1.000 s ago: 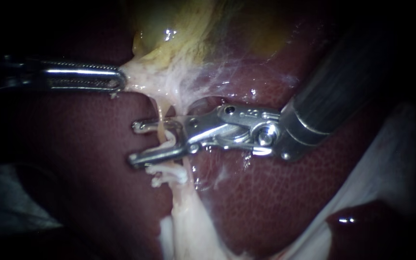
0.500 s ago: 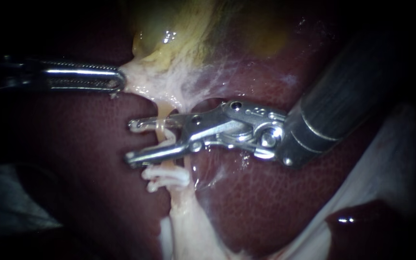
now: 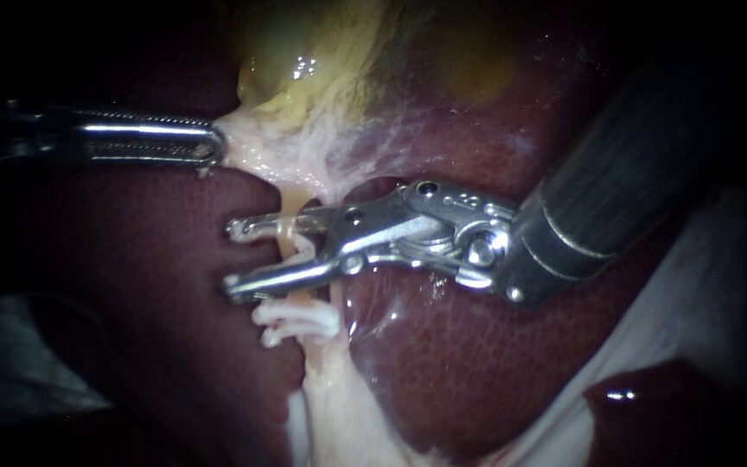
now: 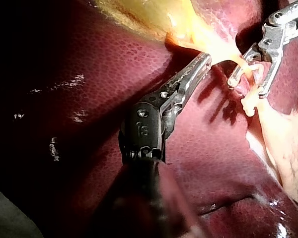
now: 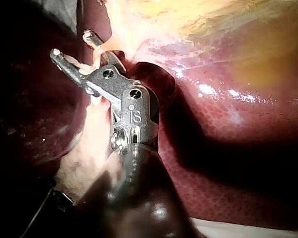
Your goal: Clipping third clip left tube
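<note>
Plainly the left tube point(image 3: 290, 204) crosses between the right instrument's point(image 3: 233, 258) open, clip-loaded jaws; the left instrument's point(image 3: 216, 145) jaws clamp the gallbladder point(image 3: 304, 95).

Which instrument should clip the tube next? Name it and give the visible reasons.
Right. The right instrument has open jaws straddling the tube; the left instrument is shut on pale tissue under the gallbladder.

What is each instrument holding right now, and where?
The left instrument grips the gallbladder by its pale lower edge; the right instrument stands open astride the tube, holding an open clip.
</note>
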